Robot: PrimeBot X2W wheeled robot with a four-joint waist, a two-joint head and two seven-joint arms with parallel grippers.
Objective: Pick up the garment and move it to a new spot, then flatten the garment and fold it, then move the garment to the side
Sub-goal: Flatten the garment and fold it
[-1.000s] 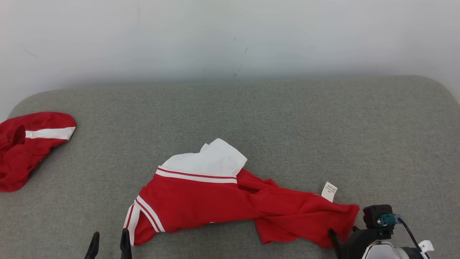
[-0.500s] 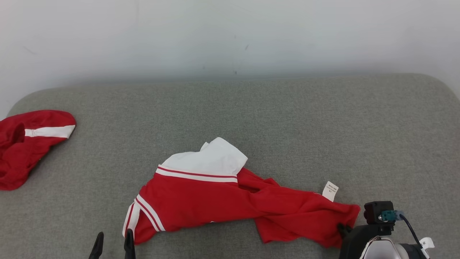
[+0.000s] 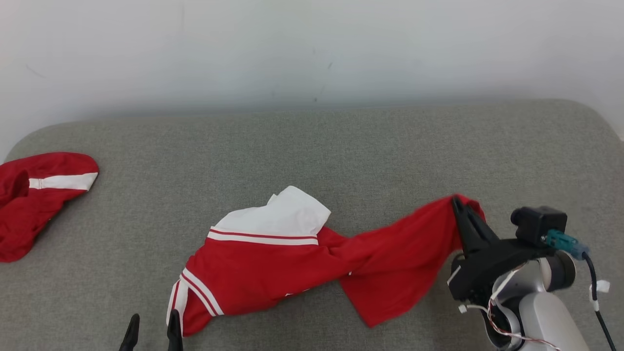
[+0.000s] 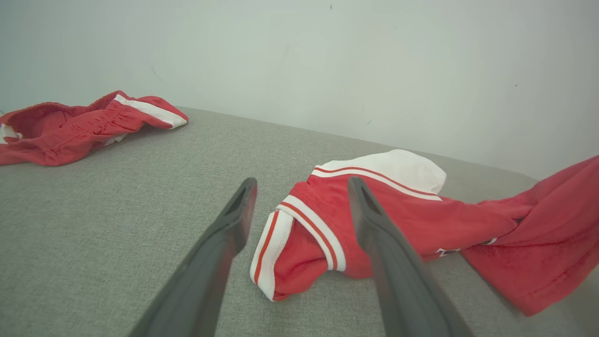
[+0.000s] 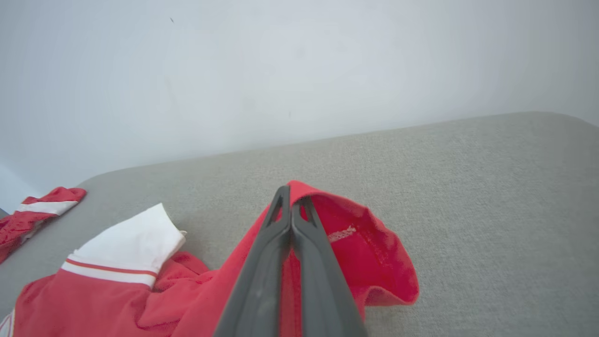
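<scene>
1. The sports shirt (image 3: 273, 273) is bright red. One panel (image 3: 285, 214) is plain white, bordered by a white band carrying a thin red line.
2. Its sleeve cuff (image 4: 281, 243), near the cushion's front edge, has white stripes, each split by a thin red line.
3. The shorts (image 3: 24, 214) at the cushion's left edge are the same red, with one white band (image 3: 61, 181).
4. The cushion (image 3: 370, 146) is a flecked grey weave.
5. The wall (image 3: 312, 48) is off-white with a few small dark marks.
6. The left gripper (image 3: 152, 321) and right gripper (image 3: 457, 201) have dark grey, almost black fingers.
7. The right forearm (image 3: 551, 321) is pale grey, with a black camera block (image 3: 536, 222), a teal plug (image 3: 560, 240), and red and white wires (image 3: 502, 312).
</scene>
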